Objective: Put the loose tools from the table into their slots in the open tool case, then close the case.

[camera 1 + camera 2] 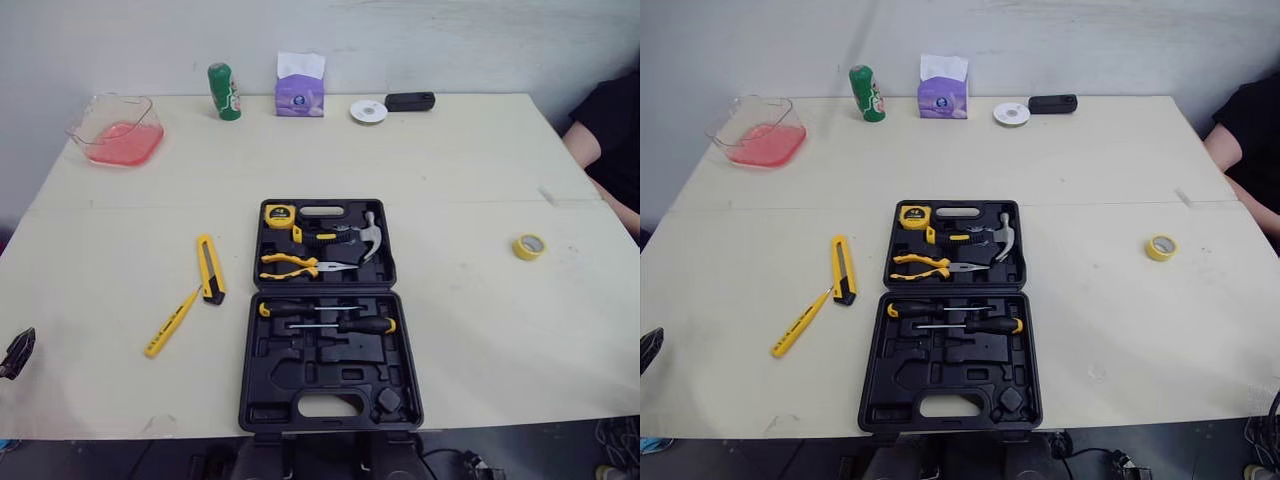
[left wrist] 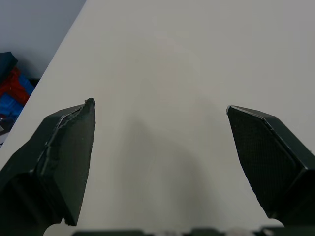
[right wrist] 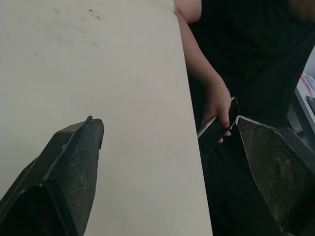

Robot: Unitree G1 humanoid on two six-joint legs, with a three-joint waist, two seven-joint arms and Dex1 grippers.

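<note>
— Where are the tools?
— The yellow knife and the thin yellow tool lie left of the open tool case (close together).
— Grippers?
— The left gripper and the right gripper gape wide, empty.

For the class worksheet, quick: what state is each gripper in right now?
Left gripper: open, holding nothing.
Right gripper: open, holding nothing.

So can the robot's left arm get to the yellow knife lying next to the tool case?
Probably yes. The left gripper sits open near the left edge of the table, on the same side as the yellow knife, and nothing stands between them.
</note>
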